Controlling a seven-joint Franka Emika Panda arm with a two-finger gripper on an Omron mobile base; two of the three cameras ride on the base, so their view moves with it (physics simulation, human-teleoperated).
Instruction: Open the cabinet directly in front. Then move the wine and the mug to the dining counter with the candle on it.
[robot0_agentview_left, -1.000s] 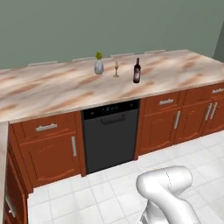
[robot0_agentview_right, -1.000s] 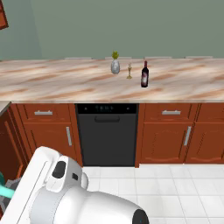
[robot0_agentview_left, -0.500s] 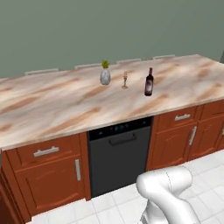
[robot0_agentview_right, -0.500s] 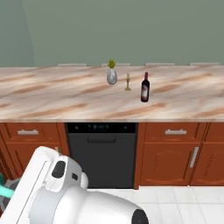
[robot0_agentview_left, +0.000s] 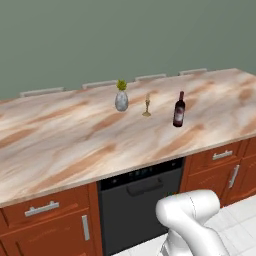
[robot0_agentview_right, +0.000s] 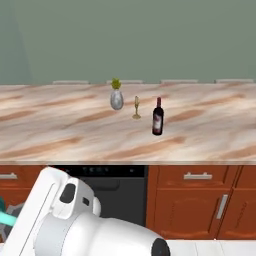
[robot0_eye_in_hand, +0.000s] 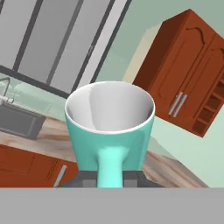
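On the marble desk (robot0_agentview_left: 60, 145), going left to right, stand a grey vase (robot0_agentview_left: 121, 100), the candle (robot0_agentview_left: 146, 105) and the wine (robot0_agentview_left: 179, 110), upright with its long axis vertical, so the bottle's move looks done. The mug (robot0_eye_in_hand: 109, 131) is left to deliver: the claw (robot0_eye_in_hand: 109, 177) is pinching its handle, mouth facing the hand camera, a wall cabinet (robot0_eye_in_hand: 183, 74) behind.
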